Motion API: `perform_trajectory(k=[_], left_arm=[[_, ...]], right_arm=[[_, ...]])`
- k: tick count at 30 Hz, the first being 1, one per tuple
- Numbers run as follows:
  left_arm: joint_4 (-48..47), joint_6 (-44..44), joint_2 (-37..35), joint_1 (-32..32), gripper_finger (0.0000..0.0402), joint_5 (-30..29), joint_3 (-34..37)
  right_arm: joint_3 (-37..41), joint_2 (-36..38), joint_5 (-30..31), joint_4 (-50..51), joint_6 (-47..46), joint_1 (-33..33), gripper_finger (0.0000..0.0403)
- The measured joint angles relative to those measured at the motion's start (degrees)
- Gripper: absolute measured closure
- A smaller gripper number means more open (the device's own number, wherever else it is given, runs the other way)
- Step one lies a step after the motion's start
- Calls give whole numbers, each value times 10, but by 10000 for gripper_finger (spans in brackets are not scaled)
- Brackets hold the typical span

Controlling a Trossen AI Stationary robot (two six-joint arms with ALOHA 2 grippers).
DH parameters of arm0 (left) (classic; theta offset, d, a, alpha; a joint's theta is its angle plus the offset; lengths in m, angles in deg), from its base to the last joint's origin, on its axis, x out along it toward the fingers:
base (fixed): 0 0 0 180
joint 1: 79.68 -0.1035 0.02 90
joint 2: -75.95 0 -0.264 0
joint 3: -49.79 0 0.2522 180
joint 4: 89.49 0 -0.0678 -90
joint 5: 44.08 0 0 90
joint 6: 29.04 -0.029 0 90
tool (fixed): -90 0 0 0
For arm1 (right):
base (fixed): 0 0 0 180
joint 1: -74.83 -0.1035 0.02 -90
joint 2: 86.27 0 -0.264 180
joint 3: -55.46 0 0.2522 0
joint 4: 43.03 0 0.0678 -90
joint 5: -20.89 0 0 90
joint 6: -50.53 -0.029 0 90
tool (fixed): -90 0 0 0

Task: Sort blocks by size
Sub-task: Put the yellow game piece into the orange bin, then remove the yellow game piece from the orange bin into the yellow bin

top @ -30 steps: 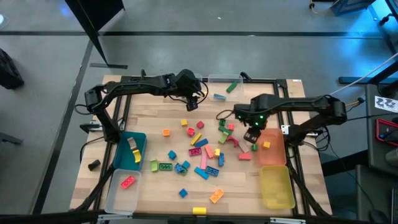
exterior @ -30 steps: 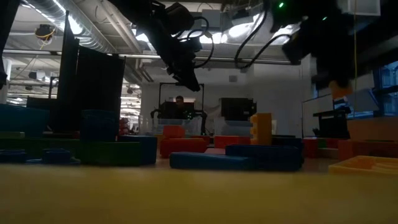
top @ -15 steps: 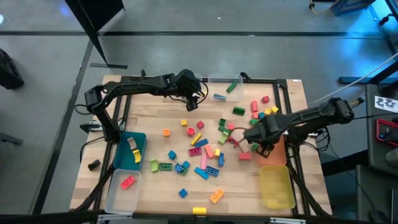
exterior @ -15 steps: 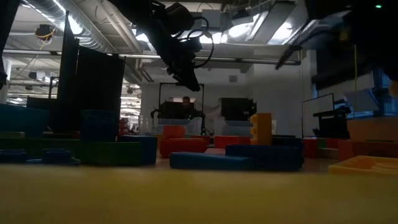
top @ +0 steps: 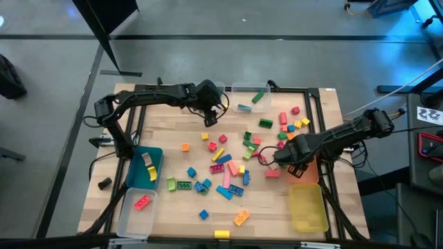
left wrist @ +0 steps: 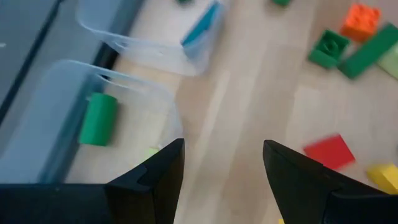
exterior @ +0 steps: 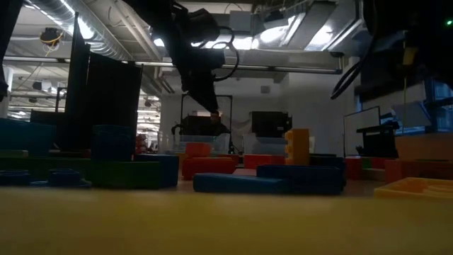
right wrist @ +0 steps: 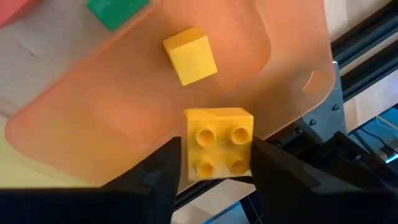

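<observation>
Over the orange bin (right wrist: 93, 118) at the table's right edge, the right gripper (right wrist: 214, 163) hangs with a yellow four-stud brick (right wrist: 219, 144) pinched between its two fingers, closed on the brick's opposite flat sides; in the high view this gripper (top: 289, 153) sits just at the bin's inner edge. Below it in the bin lies a small yellow cube (right wrist: 189, 56), with a green piece (right wrist: 115, 11) at the bin's rim. The rest of the blocks (top: 221, 166) lie scattered across the middle of the wooden table (top: 180, 131), with a small cluster toward the far right. The left gripper (left wrist: 221, 180) hovers near the far edge, its fingers spread apart and holding nothing, beside a clear bin (left wrist: 124, 99) that holds a green block (left wrist: 97, 119); in the high view this gripper (top: 208, 117) is just left of that bin. The bricks look like hard, light, smooth plastic, so they should be stiff and not fragile, but likely to slip or twist if caught on a corner or on the studs. Taking hold squarely across two parallel side walls, as with the yellow brick here, seems the safest grip.
</observation>
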Motion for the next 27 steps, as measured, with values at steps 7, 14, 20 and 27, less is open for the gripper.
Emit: perform_trajectory(k=[7, 14, 20, 27], left_arm=[[0, -26, 0, 17, 199, 3, 0], [-1, -39, 0, 27, 199, 3, 0], [-1, -37, 0, 28, 199, 3, 0], [-1, -36, 0, 28, 199, 3, 0]], right_arm=[[4, 0, 4, 0, 2, 1, 137], [4, 0, 4, 0, 7, 1, 116], [4, 0, -10, -32, 7, 1, 120], [4, 0, -9, -118, 6, 1, 123]])
